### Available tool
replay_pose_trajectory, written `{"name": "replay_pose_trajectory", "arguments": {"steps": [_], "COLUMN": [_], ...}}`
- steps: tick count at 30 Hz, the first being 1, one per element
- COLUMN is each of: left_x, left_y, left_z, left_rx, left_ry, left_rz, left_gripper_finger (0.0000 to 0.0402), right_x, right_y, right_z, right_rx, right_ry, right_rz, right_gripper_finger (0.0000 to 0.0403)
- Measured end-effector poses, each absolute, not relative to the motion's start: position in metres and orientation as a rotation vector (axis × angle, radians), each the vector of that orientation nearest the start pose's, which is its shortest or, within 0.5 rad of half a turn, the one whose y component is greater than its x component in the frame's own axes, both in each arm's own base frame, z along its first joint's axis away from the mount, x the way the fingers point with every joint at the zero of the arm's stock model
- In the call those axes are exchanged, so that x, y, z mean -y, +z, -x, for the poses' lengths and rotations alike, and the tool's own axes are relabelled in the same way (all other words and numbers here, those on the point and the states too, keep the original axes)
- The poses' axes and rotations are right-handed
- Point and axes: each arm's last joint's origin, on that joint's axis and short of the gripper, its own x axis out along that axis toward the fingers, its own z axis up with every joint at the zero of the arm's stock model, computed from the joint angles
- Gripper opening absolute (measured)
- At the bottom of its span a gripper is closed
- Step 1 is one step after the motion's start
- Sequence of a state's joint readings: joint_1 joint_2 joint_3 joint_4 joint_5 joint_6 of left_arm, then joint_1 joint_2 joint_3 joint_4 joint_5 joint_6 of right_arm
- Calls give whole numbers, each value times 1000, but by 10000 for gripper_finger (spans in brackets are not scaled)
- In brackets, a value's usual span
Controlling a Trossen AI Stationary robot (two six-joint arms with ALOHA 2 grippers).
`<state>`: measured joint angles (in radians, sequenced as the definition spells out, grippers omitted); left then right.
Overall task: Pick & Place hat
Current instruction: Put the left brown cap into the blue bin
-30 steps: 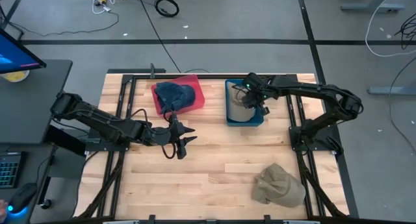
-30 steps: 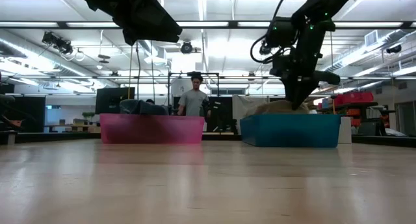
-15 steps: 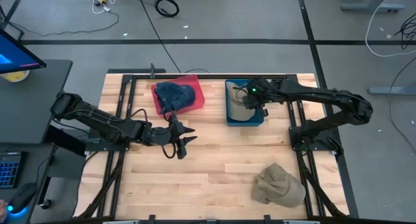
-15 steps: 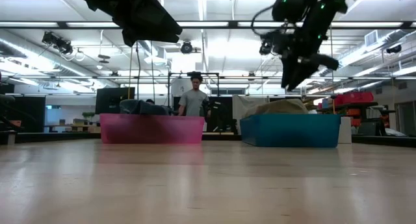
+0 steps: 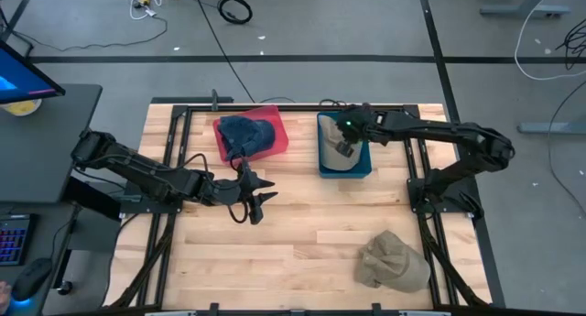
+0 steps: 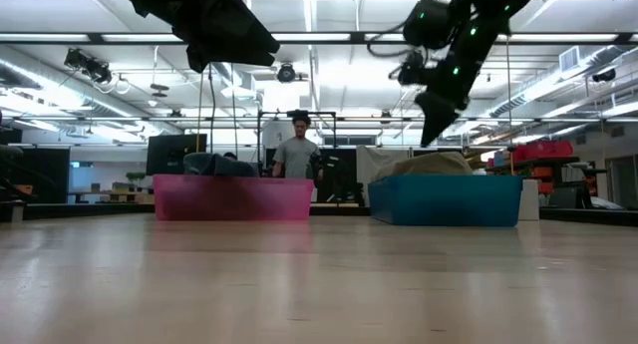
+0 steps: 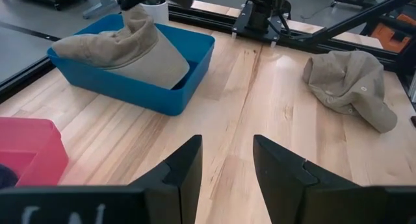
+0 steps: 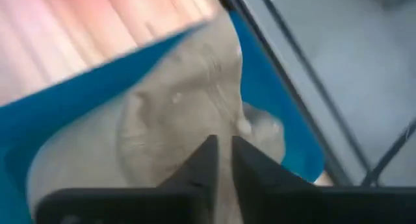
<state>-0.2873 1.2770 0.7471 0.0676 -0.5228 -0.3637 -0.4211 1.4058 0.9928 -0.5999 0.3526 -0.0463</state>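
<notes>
Hat [image 5: 341, 158] in blue bin [image 5: 322, 160]; right pincer [image 5: 345, 144] above, nearly closed, empty.

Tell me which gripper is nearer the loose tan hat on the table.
Right, narrowly. The right gripper hangs over the blue bin, up-table from the hat. The left gripper waits mid-table, farther across from it.

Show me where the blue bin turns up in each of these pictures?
High view: blue bin at the table's far edge, centre-right.
Low view: blue bin right of centre.
Left wrist view: blue bin upper left.
Right wrist view: blue bin fills the frame.
Shared landmark: the tan hat inside it.
</notes>
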Motion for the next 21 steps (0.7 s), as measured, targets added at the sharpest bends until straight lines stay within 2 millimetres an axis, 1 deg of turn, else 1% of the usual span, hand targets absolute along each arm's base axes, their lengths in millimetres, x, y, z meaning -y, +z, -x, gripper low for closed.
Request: {"name": "replay_pose_trajectory", "arguments": {"steps": [2, 3, 5, 8, 11, 14, 17, 21], "left_x": [62, 62, 62, 63, 63, 63, 63, 63], "left_y": [243, 243, 243, 243, 243, 242, 242, 241], "left_z": [-261, -261, -261, -261, -261, -261, -261, -260], "left_rx": [-377, -377, -377, -377, -378, -381, -385, -398], "left_ry": [305, 304, 305, 303, 301, 301, 302, 304], "left_rz": [174, 174, 174, 174, 169, 167, 165, 158], "left_gripper_finger": [140, 140, 140, 140, 140, 140, 140, 140], "right_x": [128, 131, 137, 142, 146, 150, 153, 153], "right_y": [229, 223, 210, 190, 170, 155, 149, 153], "right_z": [-249, -250, -250, -252, -258, -265, -270, -271], "right_rx": [-1082, -1103, -1143, -1220, -1283, -1292, -1286, -1274], "right_ry": [-727, -745, -772, -754, -741, -746, -730, -708], "right_rz": [-62, -91, -183, -299, -318, -300, -265, -254], "right_gripper_finger": [15, 8, 11, 7, 4, 5, 2, 2]}}
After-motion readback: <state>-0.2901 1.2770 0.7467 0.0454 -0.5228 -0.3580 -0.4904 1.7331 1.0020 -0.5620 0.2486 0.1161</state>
